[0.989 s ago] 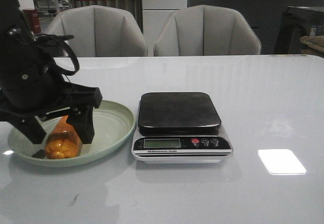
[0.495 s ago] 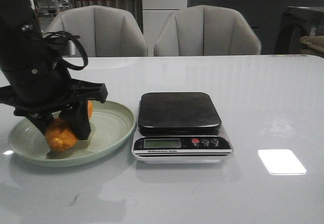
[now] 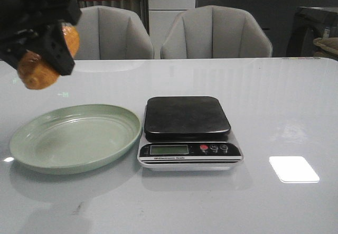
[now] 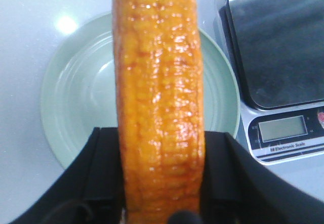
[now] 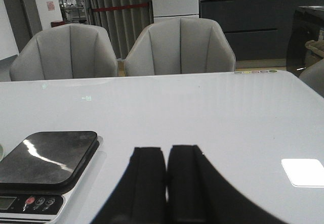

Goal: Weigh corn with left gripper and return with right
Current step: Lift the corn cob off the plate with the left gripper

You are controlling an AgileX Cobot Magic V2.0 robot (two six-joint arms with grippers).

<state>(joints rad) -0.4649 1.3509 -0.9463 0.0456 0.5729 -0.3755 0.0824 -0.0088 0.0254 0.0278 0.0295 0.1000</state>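
So the left gripper (image 3: 46,49) sits way up in the upper left of the front view, its black blocky jaws pinched on the corn (image 3: 43,61). The cob hangs tilted in the air, well above the green plate (image 3: 74,139) and clear of everything. In the left wrist view the corn (image 4: 159,113) runs right up the middle of the frame, with a black finger (image 4: 104,176) pressed on each flank near its lower end, so the hold looks to be toward one end, not the middle.

Handling-wise, my guess: it's a stiff, fairly solid cob, not heavy for that bulky gripper. But the kernels look glossy and bumpy, so it could be a bit slick, and being round it may twist between flat jaws or roll once set down. Gripping across the width nearer mid-length seems the safer hold.

The scale (image 3: 188,131) is at centre frame, just beside the plate, its dark platform bare, so the weighing isn't done yet.

The right gripper (image 5: 167,181) is at the bottom of its own view, fingers pressed together with nothing between them, hanging above the table (image 5: 212,113) with the scale off to the lower left.
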